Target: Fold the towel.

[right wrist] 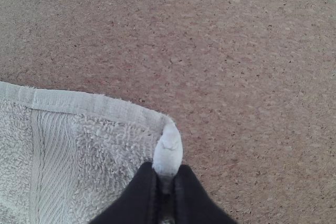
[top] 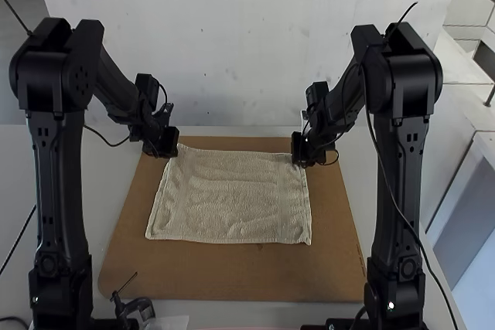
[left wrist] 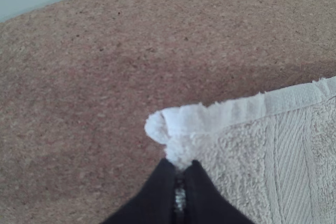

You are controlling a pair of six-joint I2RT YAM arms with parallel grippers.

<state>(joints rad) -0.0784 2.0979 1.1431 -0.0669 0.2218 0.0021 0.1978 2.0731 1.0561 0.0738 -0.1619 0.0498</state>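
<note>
In the high view's centre, a nubbly, near-rectangular towel [top: 232, 199] lay spread on speckled cork [top: 232, 276]; the left gripper [top: 172, 151] pinched its upper-left corner, the right gripper [top: 297, 160] its upper-right.

Terry towel [top: 232, 191]: cream to off-white, no print; nubby looped pile gives a mottled texture. Woven band [right wrist: 55, 161] across it: same off-white, fine parallel ribs. Hem [left wrist: 239, 110]: smoother, a shade whiter than the pile. Cork board [top: 232, 272]: warm brown, reddish in the wrist views, flecked all over with darker and lighter specks. Tabletop [top: 108, 183]: plain pale grey. Left arm [top: 58, 191] and right arm [top: 398, 191]: black. Left gripper [top: 172, 151], right gripper [top: 297, 161]: black, plain. Clamp [top: 138, 308]: black. Cable [top: 429, 268]: black.
</note>
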